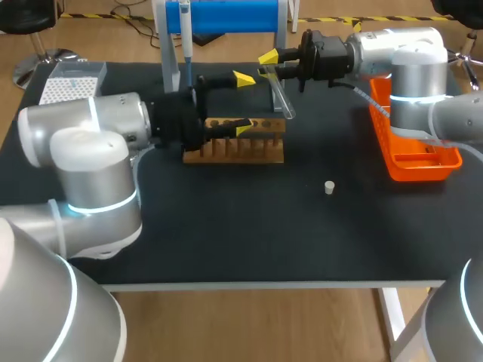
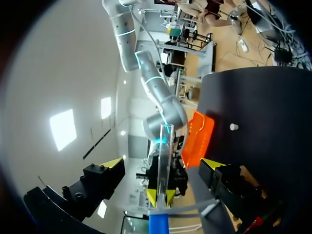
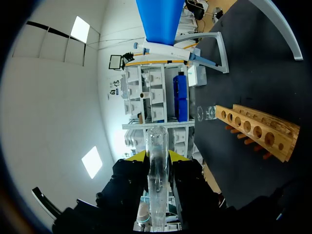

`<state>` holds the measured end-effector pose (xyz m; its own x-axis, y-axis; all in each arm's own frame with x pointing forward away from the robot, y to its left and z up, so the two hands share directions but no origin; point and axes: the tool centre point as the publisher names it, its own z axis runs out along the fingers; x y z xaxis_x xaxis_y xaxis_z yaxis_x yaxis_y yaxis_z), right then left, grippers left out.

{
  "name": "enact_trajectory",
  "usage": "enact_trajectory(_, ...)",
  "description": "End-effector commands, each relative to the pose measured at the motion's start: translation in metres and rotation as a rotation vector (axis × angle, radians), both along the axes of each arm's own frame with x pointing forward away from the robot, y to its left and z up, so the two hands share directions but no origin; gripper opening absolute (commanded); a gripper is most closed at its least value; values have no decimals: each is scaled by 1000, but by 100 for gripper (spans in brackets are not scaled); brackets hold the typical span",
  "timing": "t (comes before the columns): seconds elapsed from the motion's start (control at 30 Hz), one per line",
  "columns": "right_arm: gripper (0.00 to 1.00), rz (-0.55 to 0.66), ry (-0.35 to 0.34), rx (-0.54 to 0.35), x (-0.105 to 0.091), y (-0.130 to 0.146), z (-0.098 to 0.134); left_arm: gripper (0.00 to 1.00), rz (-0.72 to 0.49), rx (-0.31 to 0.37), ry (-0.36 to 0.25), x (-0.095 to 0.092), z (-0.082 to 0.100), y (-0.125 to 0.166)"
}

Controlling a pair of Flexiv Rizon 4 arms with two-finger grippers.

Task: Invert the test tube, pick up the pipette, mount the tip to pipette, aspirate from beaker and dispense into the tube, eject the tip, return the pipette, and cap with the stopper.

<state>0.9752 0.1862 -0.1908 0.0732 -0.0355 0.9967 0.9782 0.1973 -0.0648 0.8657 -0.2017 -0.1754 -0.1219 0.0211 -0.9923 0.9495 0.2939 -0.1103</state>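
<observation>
The right jaws grasp the test tube [image 1: 278, 92], tilted, at one o'clock from the wooden rack [image 1: 235, 148]; the left jaws stand released. Better to turn it slowly, mouth upward, with a firm grip.

Test tube [image 1: 278, 94] held by upper end in right pincer [image 1: 266, 65], slanted, above right end of wooden rack [image 1: 234, 148]. Left pincer [image 1: 243, 104] spread wide over rack, just beside tube. Small white stopper [image 1: 329, 187] seen alone on black bench [image 1: 264, 241]. Orange basket [image 1: 419, 160] set at right edge. Pipette [image 1: 185, 34] hung on blue stand [image 1: 234, 15] at far side. Tip box [image 1: 72, 81] placed at far left corner.
</observation>
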Motion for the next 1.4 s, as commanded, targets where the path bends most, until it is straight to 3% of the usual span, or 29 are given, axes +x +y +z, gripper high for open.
enact_trajectory(0.03,0,4,-1,-2,1,-1,0,100,-18,-29,-9,8,-2,-21)
enact_trajectory(0.33,0,4,-1,-2,1,-1,0,100,-53,-36,-35,2,1,-56)
enact_trajectory(0.73,0,4,-1,-2,1,-1,0,100,-102,-33,-39,-2,4,-74)
enact_trajectory(0.93,0,4,-1,-2,1,-1,0,84,-123,-21,-23,-2,-1,-79)
enact_trajectory(1.13,0,4,-1,-2,1,-1,0,76,-135,-22,-32,5,-5,-78)
enact_trajectory(1.4,0,4,-1,-2,1,-1,0,75,-155,-35,-74,18,-6,-71)
